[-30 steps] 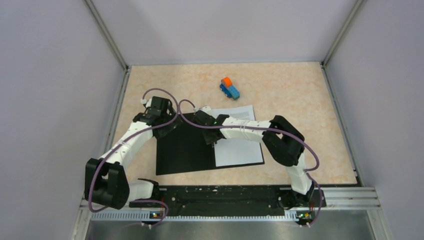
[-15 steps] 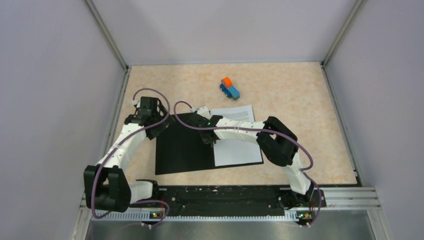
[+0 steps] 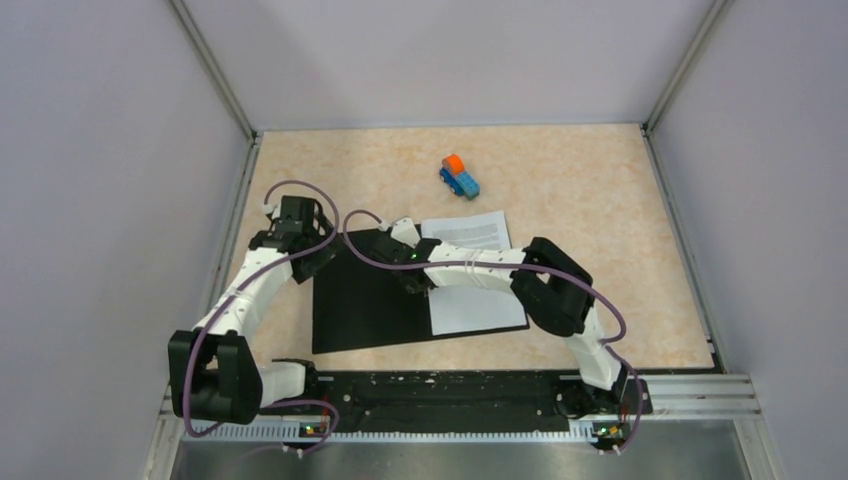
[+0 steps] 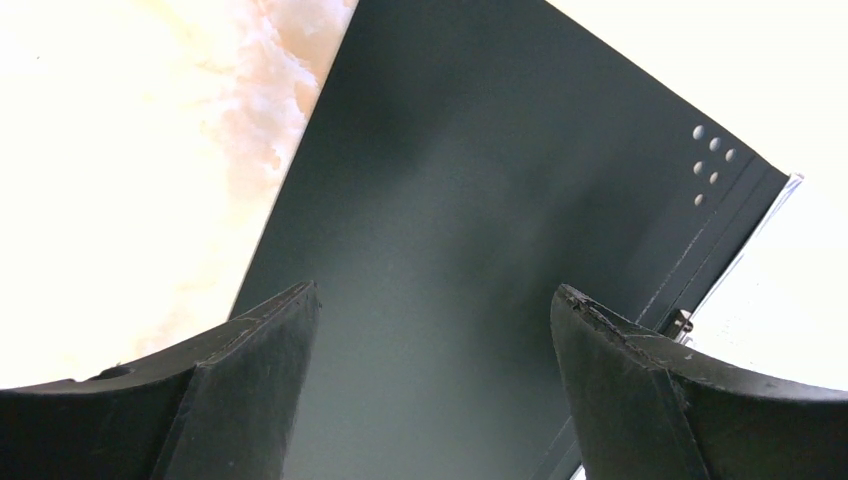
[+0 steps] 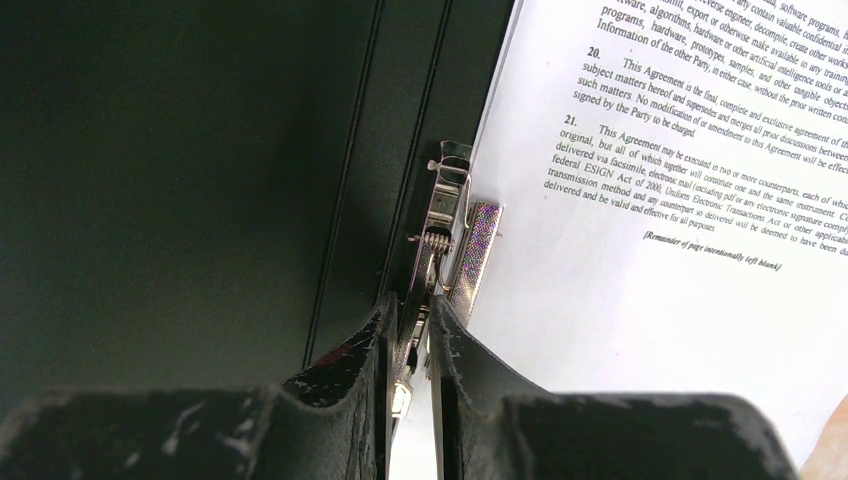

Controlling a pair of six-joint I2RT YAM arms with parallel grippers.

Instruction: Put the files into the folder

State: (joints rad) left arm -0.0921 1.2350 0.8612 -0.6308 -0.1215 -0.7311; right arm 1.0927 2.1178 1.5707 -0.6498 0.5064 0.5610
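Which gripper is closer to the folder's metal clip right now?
Right. The right gripper pinches the metal clip; the left gripper hangs open above the folder, left of the clip.

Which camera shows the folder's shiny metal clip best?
The right wrist view: the silver metal clip sits close up, spring visible. The left wrist view catches only a sliver; from above the white right arm hides it.

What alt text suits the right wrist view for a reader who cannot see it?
The right gripper pinches the metal clip on the spine of the open black folder, which fills the picture's left. The files, printed white paper, lie on the right.
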